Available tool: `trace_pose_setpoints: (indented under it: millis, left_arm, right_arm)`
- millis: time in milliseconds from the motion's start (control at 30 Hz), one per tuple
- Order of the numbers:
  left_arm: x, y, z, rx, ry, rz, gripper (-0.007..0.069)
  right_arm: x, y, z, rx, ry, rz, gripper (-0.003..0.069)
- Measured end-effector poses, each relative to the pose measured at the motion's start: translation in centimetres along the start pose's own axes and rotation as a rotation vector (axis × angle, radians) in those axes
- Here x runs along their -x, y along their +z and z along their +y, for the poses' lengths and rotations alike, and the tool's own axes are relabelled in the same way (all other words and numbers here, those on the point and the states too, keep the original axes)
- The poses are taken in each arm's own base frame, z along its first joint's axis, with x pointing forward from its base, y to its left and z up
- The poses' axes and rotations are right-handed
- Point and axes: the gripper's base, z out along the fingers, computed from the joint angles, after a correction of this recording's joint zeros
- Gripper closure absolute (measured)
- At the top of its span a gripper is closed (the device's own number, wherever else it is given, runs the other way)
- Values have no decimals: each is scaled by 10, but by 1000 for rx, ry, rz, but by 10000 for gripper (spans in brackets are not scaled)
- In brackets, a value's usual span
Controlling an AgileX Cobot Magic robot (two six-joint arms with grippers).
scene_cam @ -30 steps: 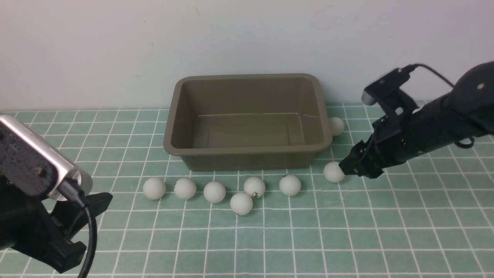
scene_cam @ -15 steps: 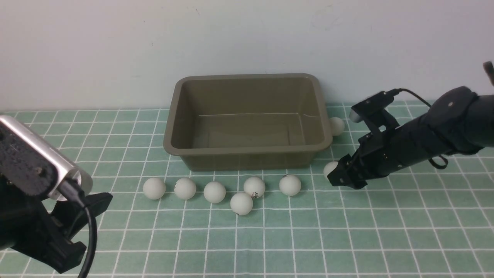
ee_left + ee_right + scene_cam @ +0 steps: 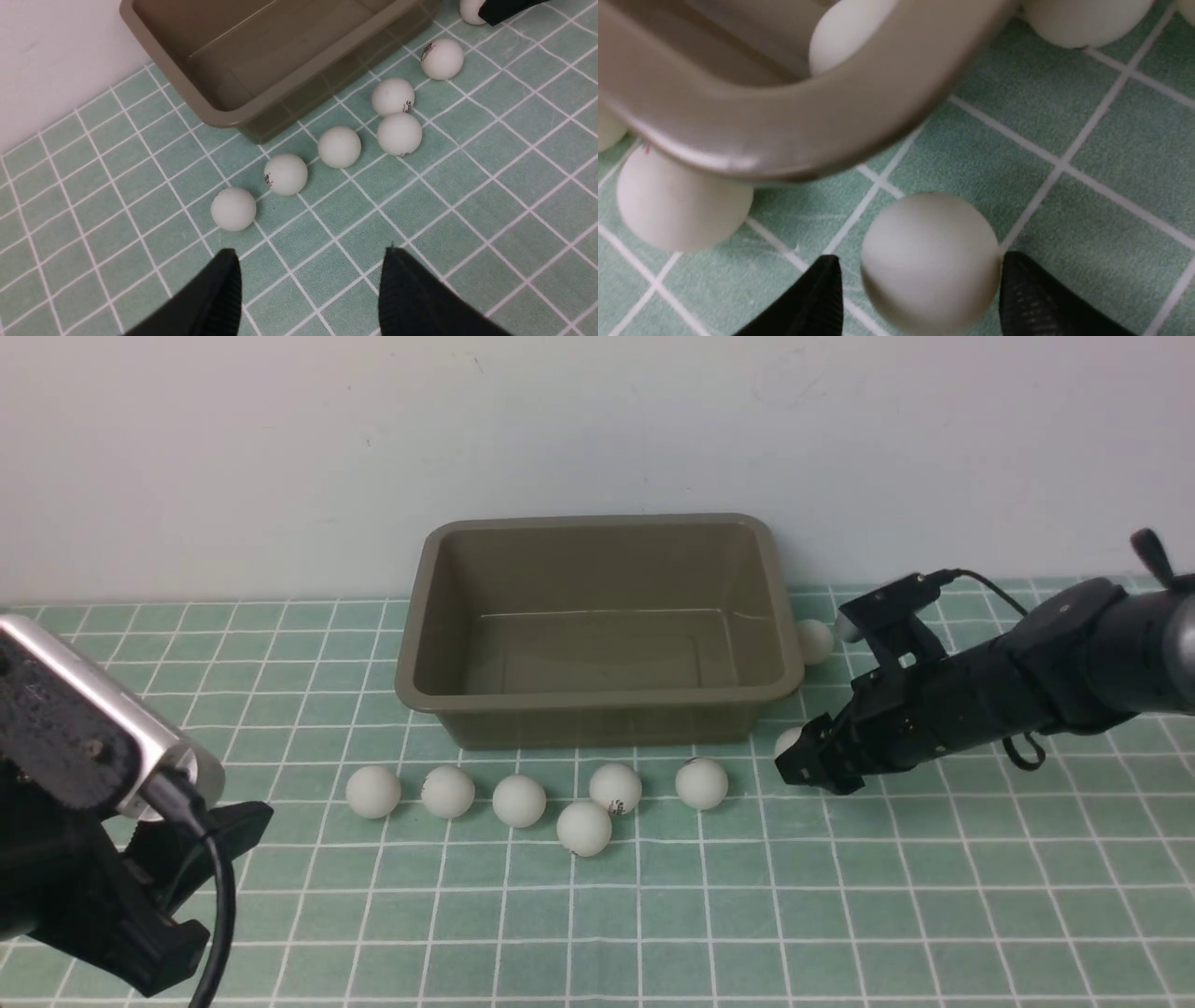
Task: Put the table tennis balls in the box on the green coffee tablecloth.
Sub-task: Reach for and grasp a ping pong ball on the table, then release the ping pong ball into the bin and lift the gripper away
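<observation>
Front view: the box (image 3: 597,702) stands at centre on the cloth (image 3: 934,896), with nothing seen inside. Six balls (image 3: 519,800) lie in a loose row just below it, and a seventh rests by its right wall. Right of centre, the right gripper (image 3: 795,763) is low on the cloth at one more ball (image 3: 784,739), which it half hides. The left gripper (image 3: 219,882) hangs at lower left, well apart from the row. Left wrist view: its jaws stand spread and hold nothing, with the row above them in the frame. Right wrist view: the ball (image 3: 929,261) lies between the spread fingers (image 3: 1031,298) at bottom centre. The right-hand one seems to touch it and the other is just clear, so it is not yet pinched. The box's corner rim arches across the top. Step in hand, by judgement: a later pick-up. The next move calls for a gentle, centred closing, since a light sphere may squirt out, then a lift over the rim.
</observation>
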Motion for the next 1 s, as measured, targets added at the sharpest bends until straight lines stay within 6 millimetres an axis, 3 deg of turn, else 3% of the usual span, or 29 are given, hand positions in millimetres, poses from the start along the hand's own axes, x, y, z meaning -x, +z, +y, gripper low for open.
trace_pose_setpoints:
  millis: [167,333,467,567,633,767,1000]
  left_arm:
    - [0,0,0,0,0,0,262]
    - [0,0,0,0,0,0,262]
    - [0,0,0,0,0,0,262]
    - [0,0,0,0,0,0,262]
    - [0,0,0,0,0,0,262]
    - [0,0,0,0,0,0,262]
    - [0,0,0,0,0,0,262]
  right_arm:
    - [2,1,-4,-42,23,-26,329]
    - [3,-2,-9,-74,25,-38,328]
    - [8,-17,-16,-96,39,-69,328]
    - [20,-48,-21,-117,15,-136,328]
    - [28,-63,-16,-93,-31,-167,328]
    - [50,-72,1,6,-82,-220,328]
    - [83,-64,19,68,-145,-280,328]
